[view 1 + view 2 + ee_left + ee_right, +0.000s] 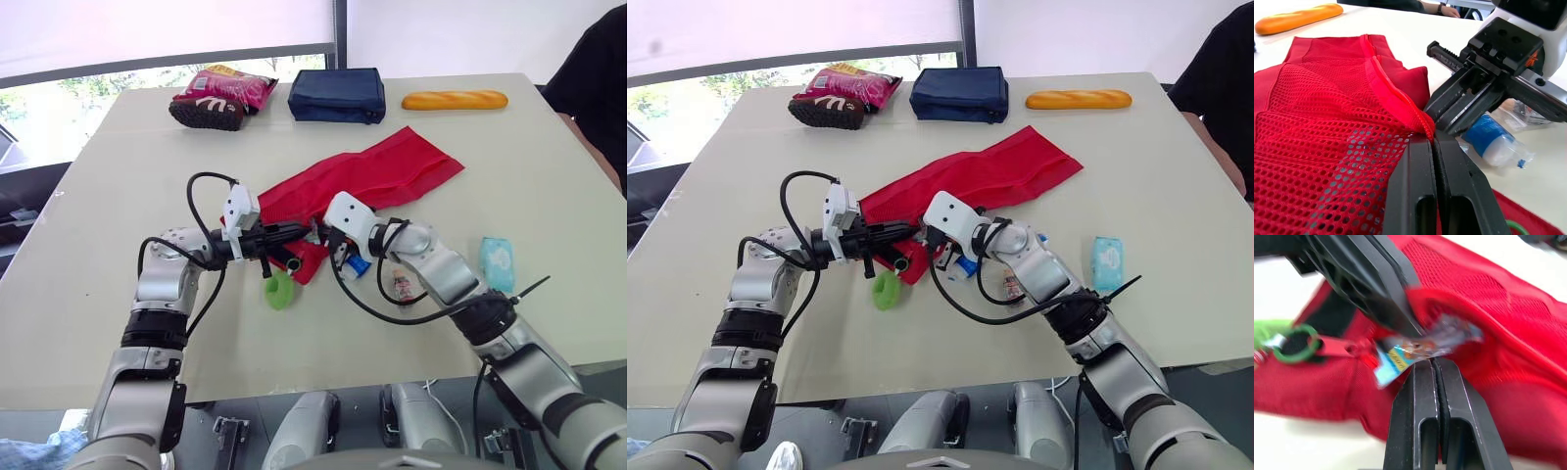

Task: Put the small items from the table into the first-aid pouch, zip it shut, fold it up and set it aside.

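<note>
The left gripper (1434,139) has its two black fingers pressed together on the zipper edge of the first-aid pouch (377,174), pinching the red mesh at the lip of the opening and lifting it a little. Directly opposite, the right gripper (1432,363) is also closed. Its fingertips clamp a small crinkly packet (1425,345) with a blue and yellow print, held right at the mouth of the pouch and touching the red fabric. The two grippers nearly meet tip to tip.

The pouch is flat red fabric with a honeycomb mesh panel. It lies unfolded near the middle of the table (98,215), running diagonally from the grippers toward the far right. Its zipper is open at the near end, where a light green ring-shaped item (279,291) rests on the table beside the left gripper.

A small blue-capped bottle (358,264) lies just under the right gripper, and another small sachet (402,284) sits beside the right forearm. A light blue wipes pack (497,262) lies farther right, apart from the pouch.

Along the far edge are a pink snack bag (233,85) on a dark brown packet (206,113), a navy zip case (336,95) and a bread roll (455,99). A person in black (598,78) is at the table's right side.
</note>
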`<action>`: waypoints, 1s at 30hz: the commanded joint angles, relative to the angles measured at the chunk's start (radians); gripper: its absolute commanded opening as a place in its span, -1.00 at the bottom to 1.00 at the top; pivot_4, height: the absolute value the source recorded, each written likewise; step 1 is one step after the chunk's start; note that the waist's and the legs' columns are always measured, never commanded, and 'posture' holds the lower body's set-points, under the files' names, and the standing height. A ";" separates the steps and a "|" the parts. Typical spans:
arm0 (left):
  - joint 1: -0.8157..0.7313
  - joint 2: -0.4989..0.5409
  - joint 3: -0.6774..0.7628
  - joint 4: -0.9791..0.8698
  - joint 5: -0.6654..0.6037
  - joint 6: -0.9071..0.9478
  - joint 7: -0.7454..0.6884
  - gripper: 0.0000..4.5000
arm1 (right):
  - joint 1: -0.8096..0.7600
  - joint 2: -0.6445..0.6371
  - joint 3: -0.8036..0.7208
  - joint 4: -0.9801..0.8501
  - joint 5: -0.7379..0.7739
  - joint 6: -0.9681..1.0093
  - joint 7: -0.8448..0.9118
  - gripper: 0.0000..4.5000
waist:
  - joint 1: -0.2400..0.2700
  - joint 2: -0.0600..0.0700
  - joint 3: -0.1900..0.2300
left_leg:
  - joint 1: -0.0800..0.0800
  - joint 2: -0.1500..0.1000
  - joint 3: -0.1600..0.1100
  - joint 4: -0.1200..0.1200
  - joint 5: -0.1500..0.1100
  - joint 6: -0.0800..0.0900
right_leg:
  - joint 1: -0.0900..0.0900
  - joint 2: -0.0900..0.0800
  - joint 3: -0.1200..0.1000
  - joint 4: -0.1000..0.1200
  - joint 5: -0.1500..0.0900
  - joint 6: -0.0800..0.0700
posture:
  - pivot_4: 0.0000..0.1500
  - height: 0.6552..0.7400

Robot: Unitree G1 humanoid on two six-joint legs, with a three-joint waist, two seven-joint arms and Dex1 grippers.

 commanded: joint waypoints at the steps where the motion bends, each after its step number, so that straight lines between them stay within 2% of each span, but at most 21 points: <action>1: 0.008 0.005 0.013 -0.047 -0.023 -0.006 -0.006 -1.00 | -0.026 0.028 -0.026 -0.010 -0.013 -0.027 0.007 -0.98 | 0.000 0.000 0.000 | 0.000 0.000 0.000 0.000 0.000 0.000 | 0.000 0.000 0.000 0.000 0.000 0.000 | 1.00 0.99; 5: 0.016 -0.001 0.007 -0.064 -0.026 -0.004 -0.008 -1.00 | -0.041 0.068 -0.022 0.037 -0.036 -0.045 0.000 -0.98 | 0.000 0.000 0.000 | 0.000 0.000 0.000 0.000 0.000 0.000 | 0.000 0.000 0.000 0.000 0.000 0.000 | 1.00 0.99; 13: 0.031 -0.004 0.003 -0.088 -0.034 0.002 -0.010 -1.00 | -0.114 0.168 -0.038 0.249 -0.104 -0.123 -0.068 -0.98 | -0.004 0.000 0.000 | 0.000 0.000 0.000 0.000 0.000 0.000 | 0.000 0.000 0.000 0.000 0.000 0.000 | 1.00 0.99; 18: 0.046 0.000 0.002 -0.092 -0.030 -0.008 -0.015 -1.00 | -0.114 0.191 -0.068 0.265 -0.111 -0.176 -0.080 -0.98 | -0.004 0.000 0.000 | 0.000 0.000 0.000 0.000 0.000 0.000 | 0.000 0.000 0.000 0.000 0.000 0.000 | 1.00 0.99; 24: 0.055 0.020 0.002 -0.061 0.000 -0.059 -0.020 -1.00 | 0.020 0.042 -0.098 -0.045 -0.049 -0.113 0.075 -0.98 | 0.002 0.000 0.000 | 0.000 0.000 0.000 0.000 0.000 0.000 | 0.000 0.000 0.000 0.000 0.000 0.000 | 1.00 0.99; 27: 0.082 0.069 -0.012 -0.017 0.049 -0.148 -0.063 -1.00 | 0.129 -0.056 -0.165 -0.259 0.016 -0.070 0.125 -0.98 | 0.001 0.000 0.000 | 0.000 0.000 0.000 0.000 0.000 0.000 | 0.000 0.000 0.000 0.000 0.000 0.000 | 1.00 0.99; 30: 0.094 0.120 -0.004 0.034 0.061 -0.199 -0.110 -1.00 | 0.237 -0.104 -0.265 -0.387 0.103 -0.078 0.131 -0.98 | -0.001 0.000 0.000 | 0.000 0.000 0.000 0.000 0.000 0.000 | 0.000 0.000 0.000 0.000 0.000 0.000 | 1.00 0.99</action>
